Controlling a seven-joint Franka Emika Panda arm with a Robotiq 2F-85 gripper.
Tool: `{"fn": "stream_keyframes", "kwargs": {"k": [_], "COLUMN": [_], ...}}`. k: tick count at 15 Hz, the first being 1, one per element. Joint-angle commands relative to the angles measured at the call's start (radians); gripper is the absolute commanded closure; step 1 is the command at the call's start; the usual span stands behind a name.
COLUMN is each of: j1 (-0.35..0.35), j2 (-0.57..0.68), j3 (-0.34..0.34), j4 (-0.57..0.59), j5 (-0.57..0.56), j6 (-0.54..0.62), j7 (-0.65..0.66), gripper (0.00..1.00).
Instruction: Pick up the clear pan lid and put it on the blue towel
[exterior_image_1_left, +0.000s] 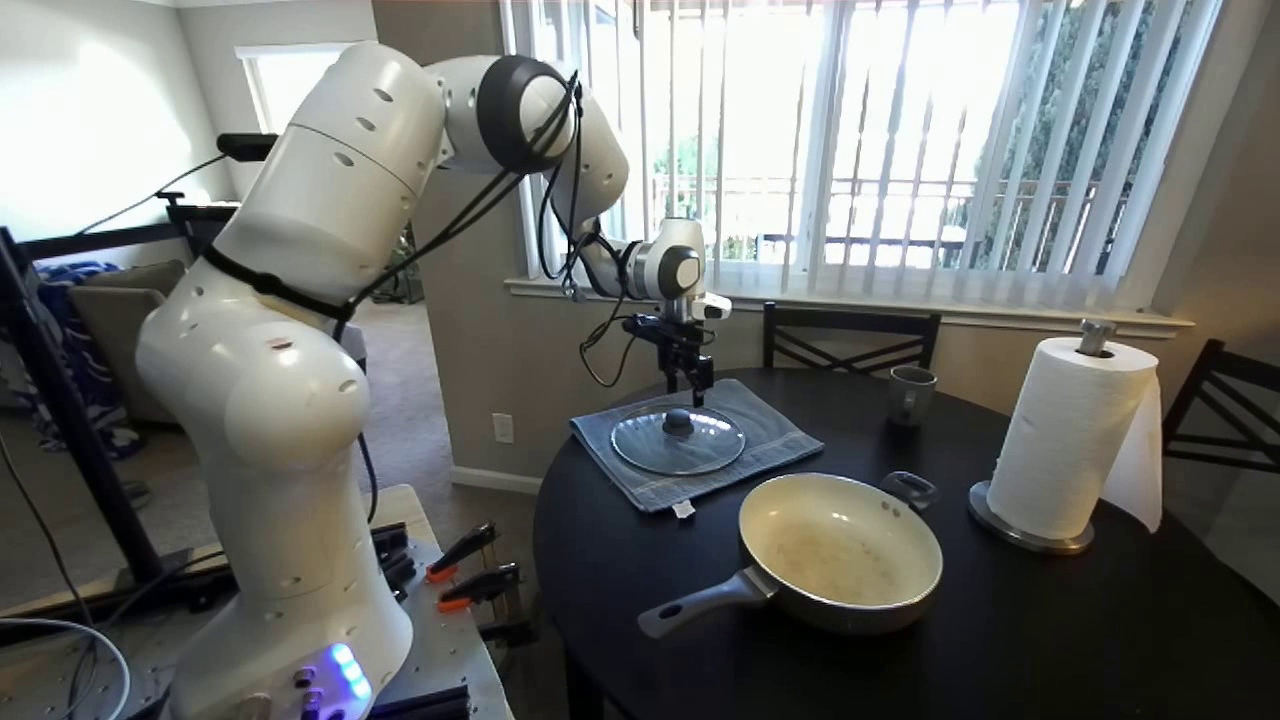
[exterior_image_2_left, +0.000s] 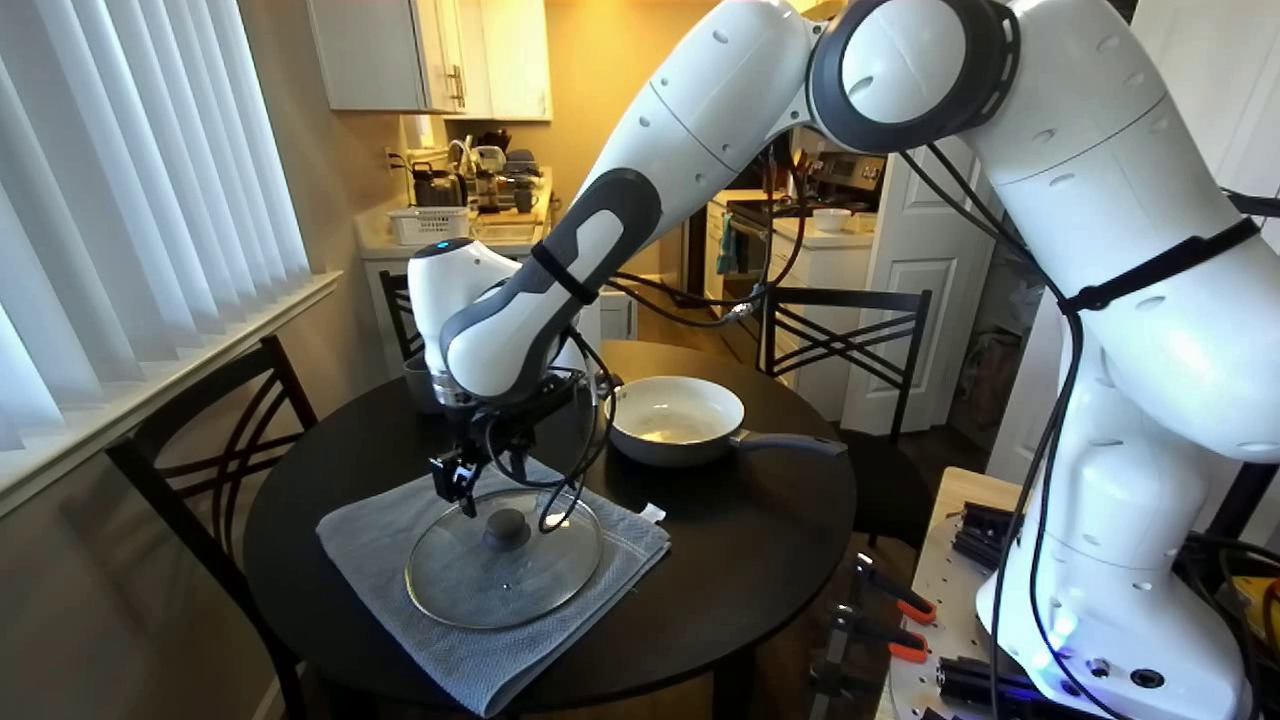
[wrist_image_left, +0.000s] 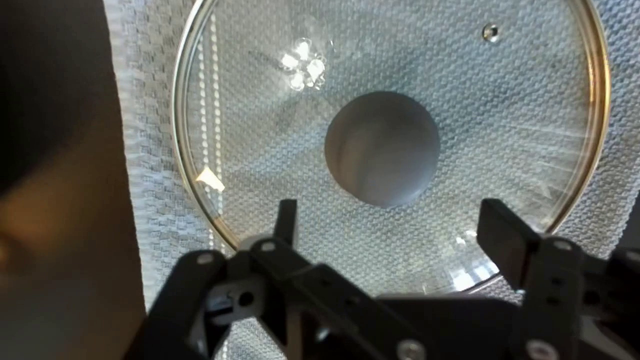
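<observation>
The clear pan lid (exterior_image_1_left: 680, 452) lies flat on the blue towel (exterior_image_1_left: 772, 432), with its dark centre knob up. The lid (exterior_image_2_left: 500, 585) and towel (exterior_image_2_left: 385, 530) also show in an exterior view, at the near part of the table. My gripper (exterior_image_1_left: 685, 394) is above the lid, beside the knob; it also shows in an exterior view (exterior_image_2_left: 458, 487). In the wrist view my gripper (wrist_image_left: 389, 212) is open with nothing between its fingers. There the lid's knob (wrist_image_left: 382, 150) lies just ahead of the fingertips, and the towel (wrist_image_left: 150, 165) shows through the glass.
A cream frying pan (exterior_image_1_left: 845, 545) stands on the dark round table (exterior_image_1_left: 1000, 640) near the towel. A paper towel roll (exterior_image_1_left: 1075, 440) and a grey cup (exterior_image_1_left: 911, 395) also stand there. Chairs (exterior_image_2_left: 220, 450) surround the table; a window (exterior_image_1_left: 830, 140) is behind.
</observation>
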Motion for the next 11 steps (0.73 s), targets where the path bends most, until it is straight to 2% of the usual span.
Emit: {"fn": "stream_keyframes", "kwargs": {"k": [1,2,11], "j1": [0.003,0.001,0.000], "j2": [0.000,0.000,-0.001], "j3": [-0.009,-0.013,-0.017], "j4": [0.006,0.009,0.010], "j5": [0.003,0.002,0.002], "j6": [-0.003,-0.003,-0.003], "j7": [-0.002,-0.001,-0.001], "gripper": [0.04,0.00,0.00]}}
